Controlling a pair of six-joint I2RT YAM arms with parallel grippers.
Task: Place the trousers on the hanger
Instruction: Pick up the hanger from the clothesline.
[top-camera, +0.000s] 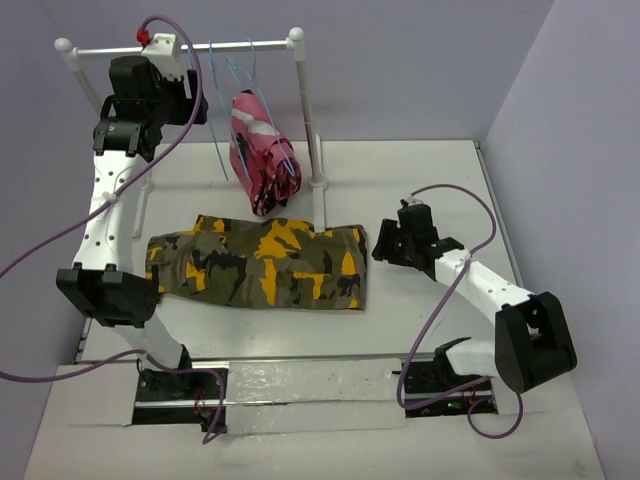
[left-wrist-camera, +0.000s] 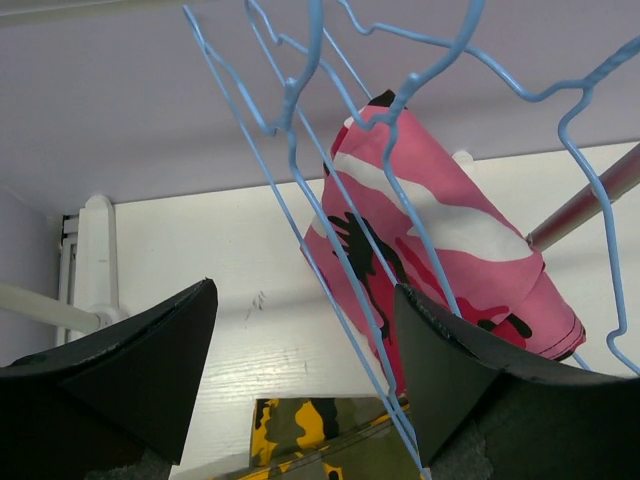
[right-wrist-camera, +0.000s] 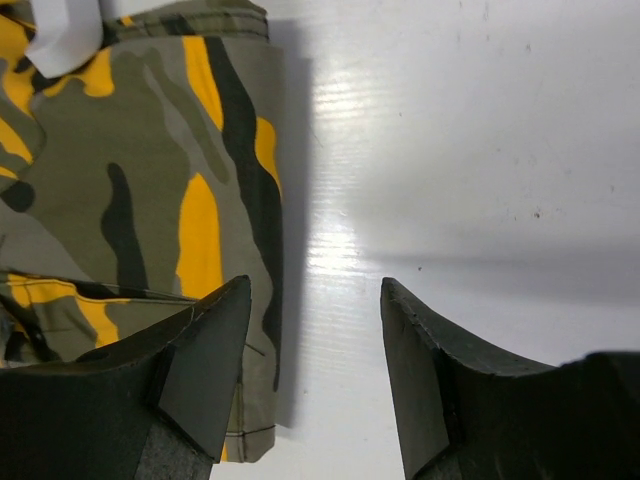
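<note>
Two end effectors, both open, empty: left (left-wrist-camera: 305, 300) poised at hanger (left-wrist-camera: 290, 100), likely for pickup; right (right-wrist-camera: 315, 290) beside trousers (top-camera: 265, 262) laid flat on worktop (top-camera: 420, 180).

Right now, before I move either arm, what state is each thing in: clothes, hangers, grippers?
Trousers: folded, lying flat on the table, not on a hanger.
Pink garment: draped on a hanger on the rail.
Spare hangers: bare, hanging on the rail.
Left gripper: open, up at the hangers, holding nothing.
Right gripper: open, at the trousers' edge, holding nothing.
</note>
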